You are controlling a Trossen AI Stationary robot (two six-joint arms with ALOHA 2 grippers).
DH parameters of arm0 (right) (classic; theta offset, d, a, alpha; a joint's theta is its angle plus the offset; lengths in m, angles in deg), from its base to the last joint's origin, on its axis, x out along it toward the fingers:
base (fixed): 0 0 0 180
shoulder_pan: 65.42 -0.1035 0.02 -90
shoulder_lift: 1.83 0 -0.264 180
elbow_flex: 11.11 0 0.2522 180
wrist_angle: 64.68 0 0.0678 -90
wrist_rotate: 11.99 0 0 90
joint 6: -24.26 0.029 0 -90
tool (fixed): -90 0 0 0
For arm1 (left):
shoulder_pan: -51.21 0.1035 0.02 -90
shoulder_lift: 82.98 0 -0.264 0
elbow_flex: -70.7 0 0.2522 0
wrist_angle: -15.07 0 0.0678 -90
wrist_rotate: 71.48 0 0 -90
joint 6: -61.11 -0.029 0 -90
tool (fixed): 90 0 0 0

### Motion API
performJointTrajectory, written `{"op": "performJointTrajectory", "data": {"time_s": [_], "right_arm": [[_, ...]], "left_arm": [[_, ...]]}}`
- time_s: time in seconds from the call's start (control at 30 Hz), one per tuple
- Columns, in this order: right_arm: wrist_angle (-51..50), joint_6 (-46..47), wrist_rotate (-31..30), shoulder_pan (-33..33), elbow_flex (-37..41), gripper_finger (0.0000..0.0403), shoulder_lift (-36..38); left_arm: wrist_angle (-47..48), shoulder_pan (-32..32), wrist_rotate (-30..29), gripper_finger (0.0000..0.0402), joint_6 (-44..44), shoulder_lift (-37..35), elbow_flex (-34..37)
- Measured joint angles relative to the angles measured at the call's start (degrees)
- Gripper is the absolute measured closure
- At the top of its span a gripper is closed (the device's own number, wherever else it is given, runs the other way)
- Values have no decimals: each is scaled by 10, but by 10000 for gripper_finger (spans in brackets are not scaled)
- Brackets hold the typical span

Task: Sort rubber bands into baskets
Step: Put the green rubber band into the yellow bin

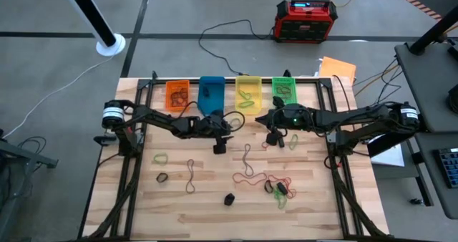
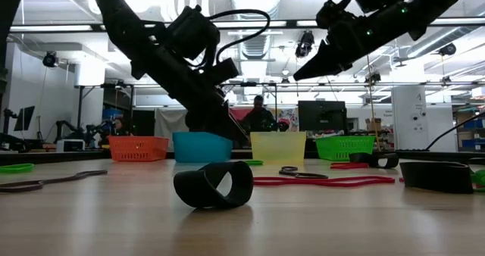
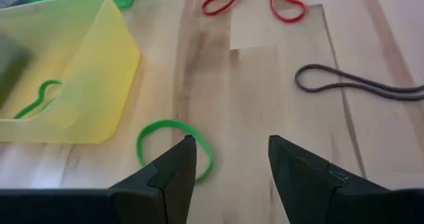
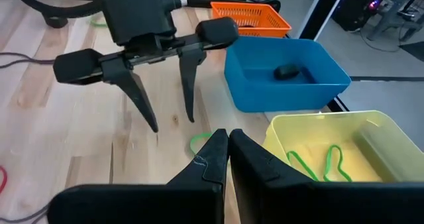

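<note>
landmark: yellow basket (image 3: pixel 99 65), third in the back row after orange and blue, green beyond it.
target: green rubber band (image 3: pixel 173 148), flat on the table just beside the yellow basket's near wall, outside it.
left gripper (image 3: pixel 228 159): fingers parted and holding nothing, hanging over the band; one fingertip sits over the loop's edge, the other over bare wood.
right gripper (image 4: pixel 227 144): fingers pressed together, nothing between them, hovering near the yellow basket's front. Keep it parked.
advice: centre your fingers across the band's strand, come straight down until the tips reach the wood, then close.
risk: thin, floppy loop; it will likely skate away if only one tip lands on it.
rest: more bands lie farther out from the yellow basket.
</note>
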Motion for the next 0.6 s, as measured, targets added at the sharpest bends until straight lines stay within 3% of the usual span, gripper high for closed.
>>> {"op": "performJointTrajectory", "data": {"time_s": [0.27, 0.4, 0.6], "right_arm": [[-1, -6, 0, 0, 0, 394, 0], [-1, -5, 1, 0, 0, 394, 0], [-1, 1, 1, 0, 0, 394, 0]], "left_arm": [[-66, 2, -38, 228, -1, 51, -1], [-36, 1, -86, 228, 3, 89, -20], [-35, 1, -97, 229, 4, 112, -40]]}}
